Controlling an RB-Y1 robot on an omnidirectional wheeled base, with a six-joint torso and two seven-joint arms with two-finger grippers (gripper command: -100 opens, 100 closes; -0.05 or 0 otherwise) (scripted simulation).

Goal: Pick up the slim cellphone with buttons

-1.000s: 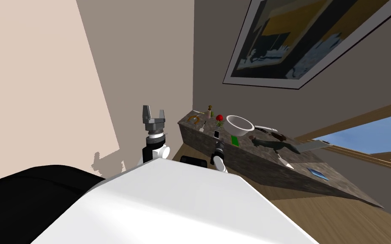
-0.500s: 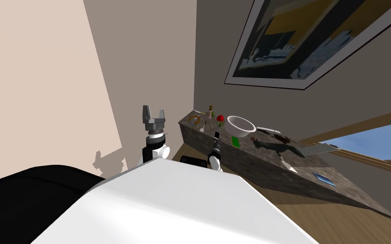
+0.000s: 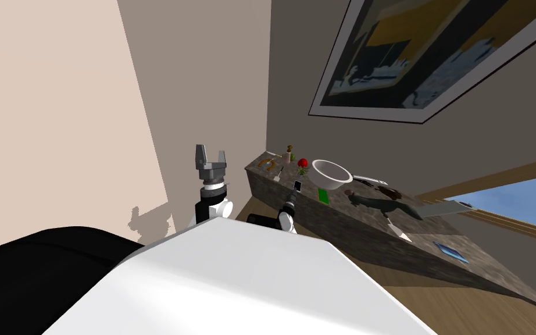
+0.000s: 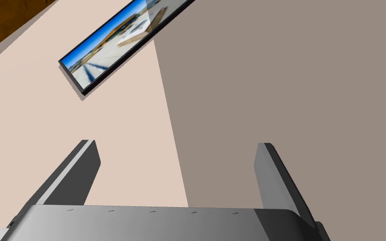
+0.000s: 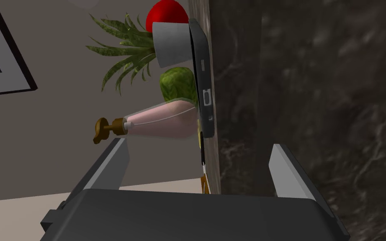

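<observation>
The slim cellphone (image 3: pixel 297 186) lies flat near the front edge of the dark stone counter (image 3: pixel 348 227). In the right wrist view I see the cellphone (image 5: pixel 202 83) edge-on, a dark thin slab with small side buttons. It is a short way ahead of my right gripper (image 5: pixel 200 165), which is open and empty and level with the counter's edge. In the head view the right gripper (image 3: pixel 292 196) is just below the phone. My left gripper (image 3: pixel 210 156) is raised to the left of the counter, open and empty, and the left gripper (image 4: pixel 177 159) faces a wall.
Behind the phone stand a red-flowered plant in a white pot (image 5: pixel 169 29) and a pink bottle with a brown cap (image 5: pixel 158 123). On the counter are a white bowl (image 3: pixel 331 173), a green flat item (image 3: pixel 321 195), a dark figure (image 3: pixel 377 203) and a blue item (image 3: pixel 451 250).
My head view has rolled a little, so the counter's far end sits lower. My right forearm has shifted slightly left under the phone. Both grippers stay open.
</observation>
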